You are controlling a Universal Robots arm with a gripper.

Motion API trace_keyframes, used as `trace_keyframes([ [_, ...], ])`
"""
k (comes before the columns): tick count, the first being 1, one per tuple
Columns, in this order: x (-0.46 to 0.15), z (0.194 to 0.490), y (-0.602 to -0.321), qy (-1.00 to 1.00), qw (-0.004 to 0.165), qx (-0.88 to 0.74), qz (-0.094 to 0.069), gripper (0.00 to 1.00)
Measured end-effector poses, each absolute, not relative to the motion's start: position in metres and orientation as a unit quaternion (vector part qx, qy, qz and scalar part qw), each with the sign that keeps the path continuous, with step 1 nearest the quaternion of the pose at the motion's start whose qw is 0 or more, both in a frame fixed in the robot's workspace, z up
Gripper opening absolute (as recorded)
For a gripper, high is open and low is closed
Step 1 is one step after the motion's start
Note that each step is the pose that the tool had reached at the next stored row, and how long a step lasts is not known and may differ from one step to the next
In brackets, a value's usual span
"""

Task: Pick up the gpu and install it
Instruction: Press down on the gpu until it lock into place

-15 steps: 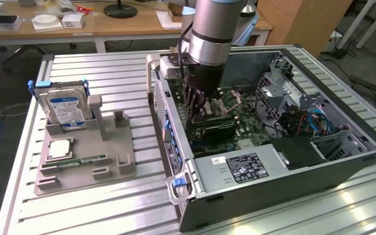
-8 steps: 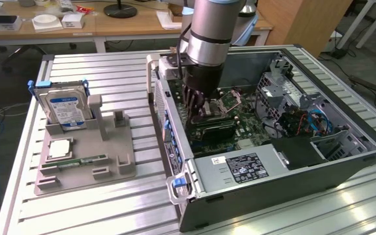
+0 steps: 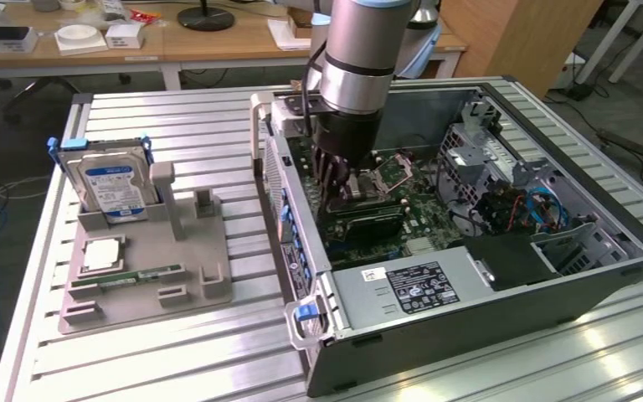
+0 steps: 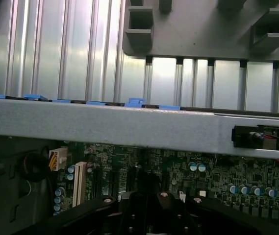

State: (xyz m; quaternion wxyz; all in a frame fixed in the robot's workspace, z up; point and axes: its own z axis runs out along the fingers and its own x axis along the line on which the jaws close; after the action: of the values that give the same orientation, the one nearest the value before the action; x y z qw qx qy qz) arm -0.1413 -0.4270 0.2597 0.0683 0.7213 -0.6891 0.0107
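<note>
Inside case [image 3: 589, 276]: hand [image 3: 338, 186] (gpu [image 3: 368, 219] below)

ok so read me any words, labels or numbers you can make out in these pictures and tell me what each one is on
No text reads clearly enough to quote.
Hard drive: blue and white label, print too small to read.
Power supply in the computer case: black label with white print and a small white sticker, both too blurred to read.
Motherboard: tiny markings, unreadable.

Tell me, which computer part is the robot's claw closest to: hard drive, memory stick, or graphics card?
The gpu, the dark flat card inside the open case, directly beneath the gripper. The hard drive and memory stick sit outside on the grey holder.
</note>
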Motion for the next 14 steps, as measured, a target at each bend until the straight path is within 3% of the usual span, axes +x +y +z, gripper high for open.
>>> trace_keyframes([
  [14, -0.141, 0.272, -0.427, -0.689, 0.067, 0.721, 0.013, 0.10],
])
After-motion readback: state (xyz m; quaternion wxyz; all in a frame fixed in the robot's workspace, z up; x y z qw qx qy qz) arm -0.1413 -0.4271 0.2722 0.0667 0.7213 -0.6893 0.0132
